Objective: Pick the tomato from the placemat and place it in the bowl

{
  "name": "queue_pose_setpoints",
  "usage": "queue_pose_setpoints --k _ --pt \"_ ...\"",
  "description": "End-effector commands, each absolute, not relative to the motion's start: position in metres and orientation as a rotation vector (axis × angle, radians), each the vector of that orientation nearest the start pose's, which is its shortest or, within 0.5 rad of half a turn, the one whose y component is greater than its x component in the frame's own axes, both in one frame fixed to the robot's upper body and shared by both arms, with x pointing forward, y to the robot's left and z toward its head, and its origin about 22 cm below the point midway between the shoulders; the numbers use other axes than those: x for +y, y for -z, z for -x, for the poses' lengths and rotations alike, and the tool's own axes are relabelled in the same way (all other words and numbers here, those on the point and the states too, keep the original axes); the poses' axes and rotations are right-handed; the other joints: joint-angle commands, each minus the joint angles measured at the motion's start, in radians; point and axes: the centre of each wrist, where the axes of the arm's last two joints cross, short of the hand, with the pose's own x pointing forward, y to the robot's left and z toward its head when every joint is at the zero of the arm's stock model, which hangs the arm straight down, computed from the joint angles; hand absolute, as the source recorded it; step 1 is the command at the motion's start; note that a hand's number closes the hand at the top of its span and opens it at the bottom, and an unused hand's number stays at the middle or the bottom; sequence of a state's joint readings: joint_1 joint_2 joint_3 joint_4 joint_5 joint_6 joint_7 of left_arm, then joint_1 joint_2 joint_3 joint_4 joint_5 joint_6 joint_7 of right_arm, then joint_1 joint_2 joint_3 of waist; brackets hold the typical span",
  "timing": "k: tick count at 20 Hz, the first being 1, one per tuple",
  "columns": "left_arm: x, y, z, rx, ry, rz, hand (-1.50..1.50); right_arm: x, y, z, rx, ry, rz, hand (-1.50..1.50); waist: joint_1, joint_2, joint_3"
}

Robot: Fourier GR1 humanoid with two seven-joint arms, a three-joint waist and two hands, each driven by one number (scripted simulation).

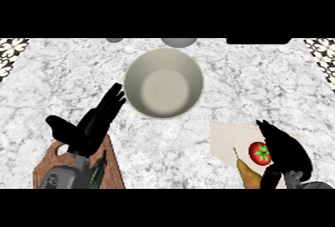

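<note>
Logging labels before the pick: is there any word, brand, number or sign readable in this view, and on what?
None can be read.
The bowl, tomato, placemat, pear and wooden board carry no lettering.
A dark bottle-like thing on the board, beside the left hand, shows no legible label.

So the bowl (163,83) sits at 12 o'clock on the desk (59,80), placemat (226,139) at 4 with tomato (259,153) and pear (248,174) on it, cutting board (52,164) at 8.
</note>
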State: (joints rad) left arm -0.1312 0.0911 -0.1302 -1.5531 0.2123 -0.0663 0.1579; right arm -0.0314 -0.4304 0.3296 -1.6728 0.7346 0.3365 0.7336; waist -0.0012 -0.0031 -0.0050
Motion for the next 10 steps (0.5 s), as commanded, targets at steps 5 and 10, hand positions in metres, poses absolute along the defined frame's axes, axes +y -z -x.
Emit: queue_pose_setpoints --k 5,10 --pt "0.19 -0.022 -0.251 -1.467 0.126 0.257 0.0 -0.252 -0.014 -0.231 -0.697 -1.049 0.848 -1.5 0.002 0.002 0.005" --pt "0.207 -0.032 -0.26 -1.477 0.113 0.288 0.0 -0.243 -0.002 -0.241 -0.814 -1.088 0.811 1.5 0.006 0.003 0.005"
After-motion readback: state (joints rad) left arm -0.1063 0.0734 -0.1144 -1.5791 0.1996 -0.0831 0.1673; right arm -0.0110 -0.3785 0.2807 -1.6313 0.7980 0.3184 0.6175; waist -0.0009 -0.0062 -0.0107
